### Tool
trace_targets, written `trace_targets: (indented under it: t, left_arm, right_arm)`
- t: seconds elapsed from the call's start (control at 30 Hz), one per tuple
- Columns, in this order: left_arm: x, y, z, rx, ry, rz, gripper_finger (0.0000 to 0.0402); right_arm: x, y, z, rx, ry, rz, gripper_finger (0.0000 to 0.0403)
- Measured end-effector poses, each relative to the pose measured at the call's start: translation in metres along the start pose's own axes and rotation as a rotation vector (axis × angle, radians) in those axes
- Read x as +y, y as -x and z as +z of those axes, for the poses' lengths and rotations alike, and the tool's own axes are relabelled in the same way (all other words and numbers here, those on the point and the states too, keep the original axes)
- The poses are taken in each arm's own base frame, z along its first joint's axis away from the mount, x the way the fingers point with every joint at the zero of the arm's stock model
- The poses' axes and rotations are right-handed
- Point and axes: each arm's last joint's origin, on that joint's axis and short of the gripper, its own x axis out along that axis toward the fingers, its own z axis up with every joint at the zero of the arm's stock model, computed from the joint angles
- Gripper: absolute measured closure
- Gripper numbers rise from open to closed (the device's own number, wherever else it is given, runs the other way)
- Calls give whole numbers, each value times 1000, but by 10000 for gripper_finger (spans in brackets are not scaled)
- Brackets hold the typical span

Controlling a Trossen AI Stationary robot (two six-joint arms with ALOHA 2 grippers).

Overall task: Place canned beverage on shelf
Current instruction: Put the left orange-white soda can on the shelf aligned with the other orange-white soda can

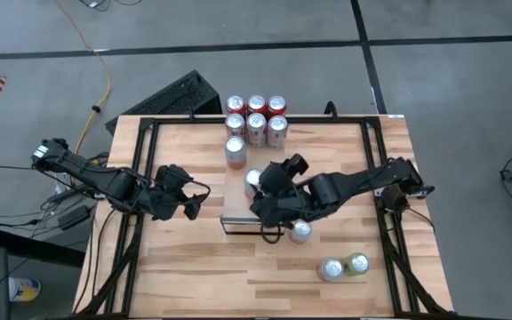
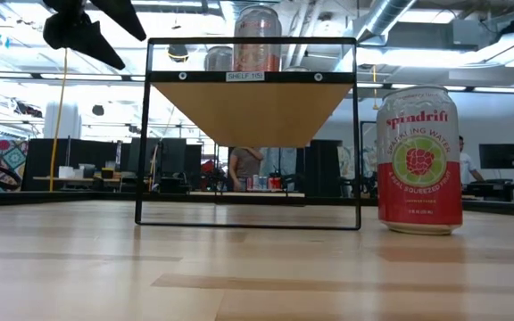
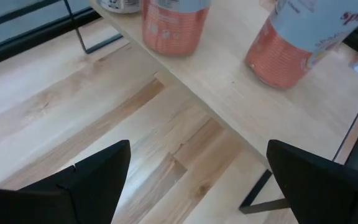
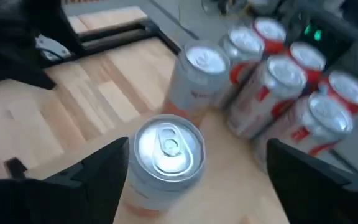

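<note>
The shelf [image 1: 241, 218] stands on the table's middle, and its light wood top [image 3: 241, 93] bears two orange-and-silver cans. One can [image 4: 168, 149] stands under my right gripper [image 4: 197, 146], which is open, a finger on either side of the can's top without touching it. The other can [image 1: 236, 151] stands farther back on the shelf. In the high view my right gripper [image 1: 263, 188] hangs over the shelf. My left gripper [image 1: 192, 203] waits open at the shelf's left, above the table. A spindrift can [image 2: 419, 160] stands upright on the table, right of the shelf.
Three red cans and three silver-white cans [image 1: 256, 116] stand packed on the back part of the shelf. Two cans [image 1: 343, 265] stand upright near the front right. Black frame rails [image 1: 140, 178] run along the table's sides.
</note>
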Motion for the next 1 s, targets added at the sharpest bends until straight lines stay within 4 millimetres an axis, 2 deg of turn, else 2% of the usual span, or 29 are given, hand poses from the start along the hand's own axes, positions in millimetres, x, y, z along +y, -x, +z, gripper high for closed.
trace_targets:
  t: [0.23,0.37,0.5,0.73,0.9,1.0]
  left_arm:
    - [0,-1,-1,4,14,3,38]
    - [0,-1,-1,4,-7,3,38]
    - [0,-1,-1,4,-67,4,38]
    - [3,-1,-3,26,-121,31,38]
    - [8,0,-6,46,-163,76,38]
    - [10,0,-6,36,-171,93,38]
  right_arm:
    - [7,7,5,-59,-47,41,49]
    - [12,5,11,-115,-144,40,49]
    - [22,-8,14,-163,-211,14,49]
    - [43,-34,1,-162,-275,-36,49]
    - [44,-44,-10,-111,-308,-71,49]
    - [39,-42,-17,-84,-320,-113,49]
